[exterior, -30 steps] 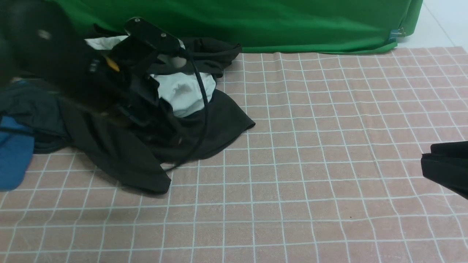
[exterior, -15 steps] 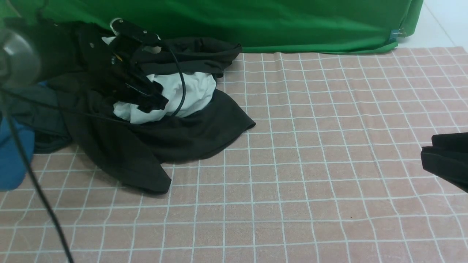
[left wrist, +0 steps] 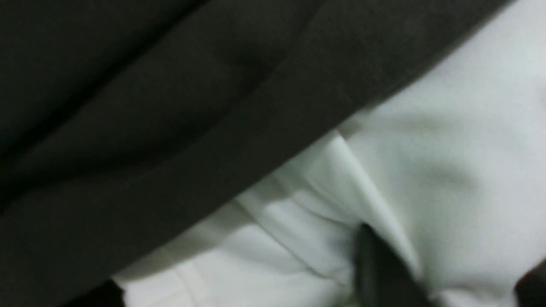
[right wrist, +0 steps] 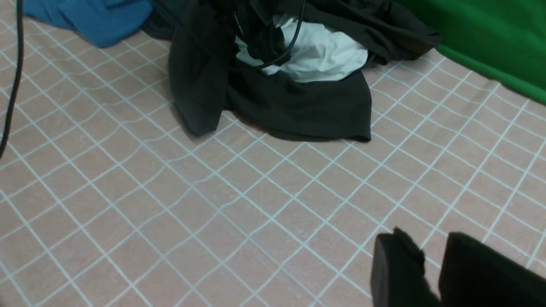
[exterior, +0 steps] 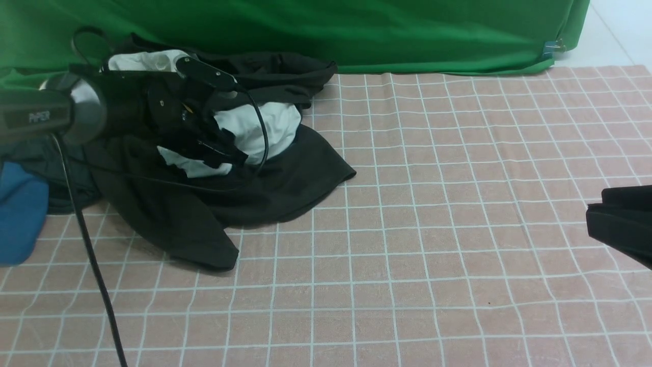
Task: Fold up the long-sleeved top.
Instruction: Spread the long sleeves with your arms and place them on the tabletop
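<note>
- Front view: the left gripper (exterior: 220, 149) sits low in the clothes pile, over a white garment (exterior: 265, 122). Its jaws are partly spread and closing. The step appears to be picking the white garment out of the pile, so the gripper should take white fabric only. It should then lift the white piece out slowly, leaving the black top behind. The top lies crumpled at the far left of the checked cloth (exterior: 458, 204), wrapped around the white garment, with a blue garment (exterior: 20, 214) just beside it. The right gripper (exterior: 596, 214) hangs well apart at the right edge.
- Left wrist view: one dark finger (left wrist: 375, 264) rests on the white garment (left wrist: 448, 149), which suggests the gripper should close on the white fabric. The long-sleeved top (left wrist: 149, 128) is a plain, matte fold running diagonally over the white.
- Right wrist view: the right gripper (right wrist: 428, 256) has its fingers slightly apart and holds nothing. It could take a second edge once the white garment is free. The long-sleeved top (right wrist: 298, 111) is bunched, with one flat edge on the cloth.
</note>
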You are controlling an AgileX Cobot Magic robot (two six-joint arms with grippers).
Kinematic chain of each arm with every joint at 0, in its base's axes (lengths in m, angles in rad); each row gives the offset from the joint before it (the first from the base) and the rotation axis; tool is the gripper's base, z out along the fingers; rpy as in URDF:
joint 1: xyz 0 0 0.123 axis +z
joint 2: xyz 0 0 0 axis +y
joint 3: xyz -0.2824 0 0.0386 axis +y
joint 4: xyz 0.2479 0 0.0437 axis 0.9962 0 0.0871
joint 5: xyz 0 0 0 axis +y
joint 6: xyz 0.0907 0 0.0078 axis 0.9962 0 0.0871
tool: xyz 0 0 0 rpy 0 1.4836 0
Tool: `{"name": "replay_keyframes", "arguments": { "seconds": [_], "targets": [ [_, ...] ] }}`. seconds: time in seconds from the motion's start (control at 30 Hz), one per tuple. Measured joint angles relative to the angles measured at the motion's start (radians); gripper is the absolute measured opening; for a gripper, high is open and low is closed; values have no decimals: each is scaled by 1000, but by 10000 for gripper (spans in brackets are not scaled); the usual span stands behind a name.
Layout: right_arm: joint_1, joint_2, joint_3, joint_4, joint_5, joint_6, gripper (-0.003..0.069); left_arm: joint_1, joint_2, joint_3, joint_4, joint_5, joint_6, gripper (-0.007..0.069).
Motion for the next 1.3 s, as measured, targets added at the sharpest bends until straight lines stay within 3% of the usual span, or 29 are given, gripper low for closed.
{"name": "replay_keyframes", "arguments": {
  "seconds": [0.03,0.27,0.43,0.8,0.93,1.1,1.2,1.3],
  "targets": [
    [0,0,0,0,0,0,192,0,-4,-2,0,10,2,120],
    [0,0,0,1,2,2,199,4,-139,-40,-87,241,30,125],
    [0,0,0,2,-35,2,200,6,-385,-100,-233,484,77,125],
    [0,0,0,3,-124,3,200,5,-672,-421,-299,608,80,125],
    [0,0,0,4,-128,3,200,5,-676,-554,-194,680,52,125],
    [0,0,0,4,-128,3,206,5,-674,-623,175,724,-85,125],
    [0,0,0,4,-128,3,208,54,-639,-627,385,799,-164,125],
    [0,0,0,4,-128,3,209,119,-607,-627,400,833,-183,125]
  ]
}}
